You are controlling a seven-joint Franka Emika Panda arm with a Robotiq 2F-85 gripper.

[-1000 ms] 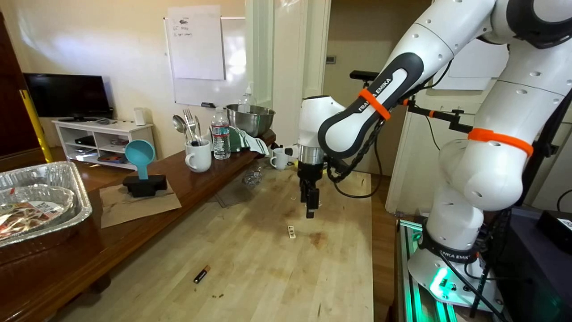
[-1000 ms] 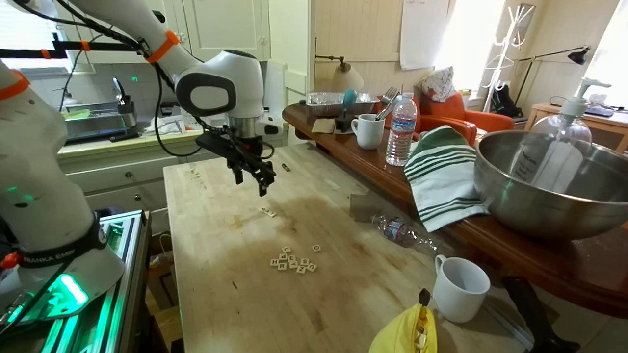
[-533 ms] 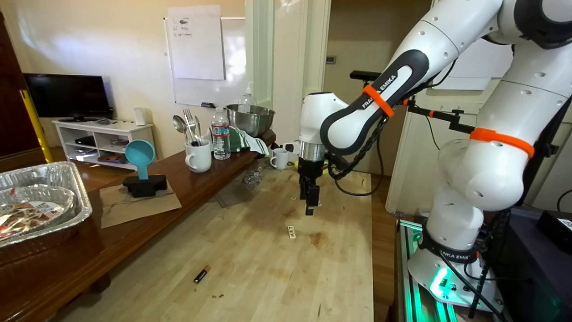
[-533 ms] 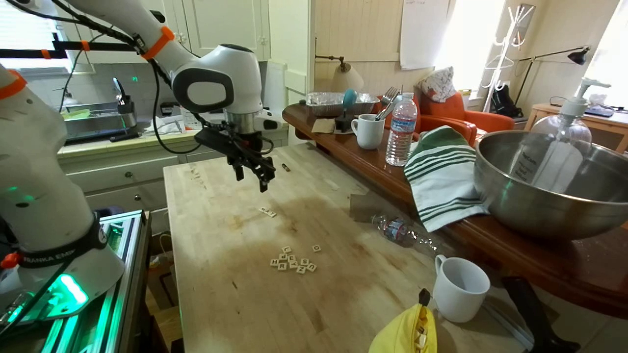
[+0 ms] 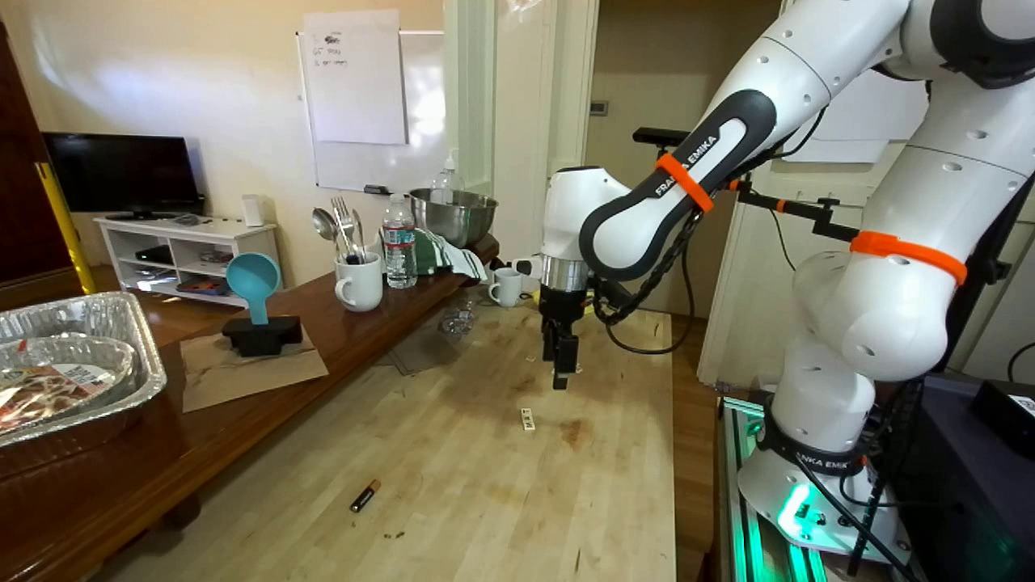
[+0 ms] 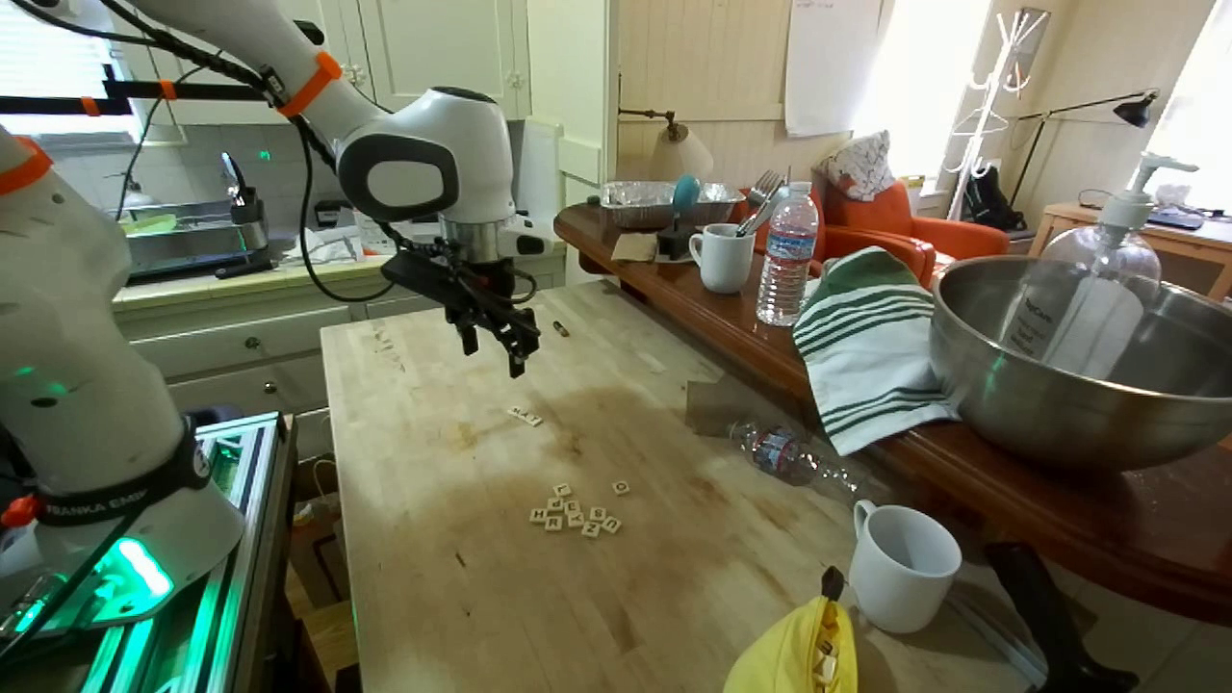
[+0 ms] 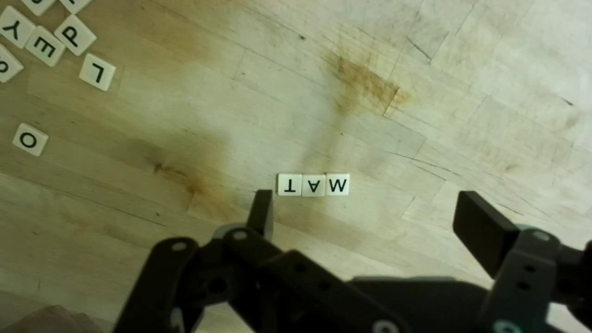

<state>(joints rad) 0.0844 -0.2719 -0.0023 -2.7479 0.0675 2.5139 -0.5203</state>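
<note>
Three letter tiles point(image 7: 313, 185) sit in a tight row on the table point(image 7: 485, 115), below my gripper point(image 7: 370, 210) and just beyond its fingertips point(image 7: 481, 226) in the wrist view. Jaws wide apart, gripping nothing, held above the table. Tiles meet edge to edge, letters all one way up, so I judge the row is deliberately set to read MAT. Loose tiles point(image 7: 45, 45), well off past the T-side finger point(image 7: 262, 212), face mixed ways; unsorted, I'd guess. Long axis runs finger to finger, in line with my jaw opening: T end just inside that finger, M end short of mid-gap. Letter tops point back toward the gripper's body.
</note>
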